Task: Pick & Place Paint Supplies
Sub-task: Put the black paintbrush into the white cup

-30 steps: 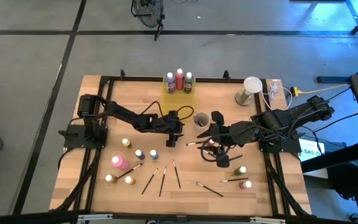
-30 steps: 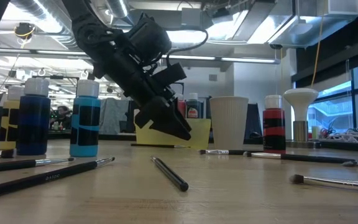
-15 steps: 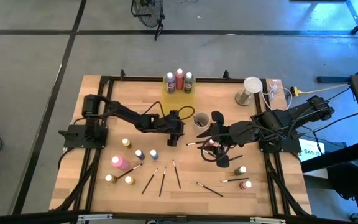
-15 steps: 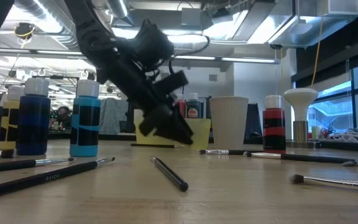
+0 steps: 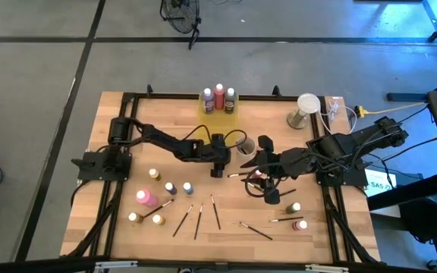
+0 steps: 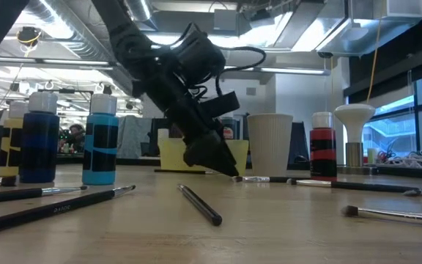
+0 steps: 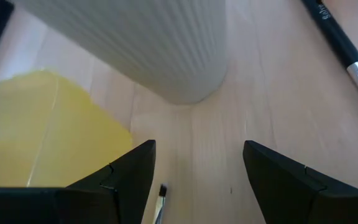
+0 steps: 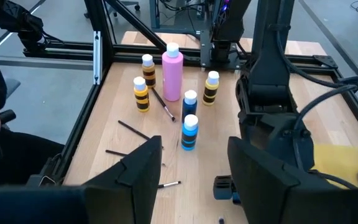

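The brush [image 5: 237, 175] lies flat on the table [image 5: 120, 114], just in front of the ribbed cup [image 5: 244, 144], near the yellow tray [image 5: 217, 115]. It should handle as light, stiff and thin, prone to roll; grip mid-handle. The left gripper [image 5: 217, 171] hangs close above the wood, fingers spread, nothing held. Only the left wrist view shows that gap; the low view shows the height. The right gripper [image 5: 270, 192] waits mid-table, fingers spread.

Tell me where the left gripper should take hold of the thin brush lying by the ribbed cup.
Take the brush near the middle of its dark handle. Bring the left gripper straight down with its open fingers across the shaft. The brush is thin and lies flat on the table, so only its top is free, and the cup crowds one side.
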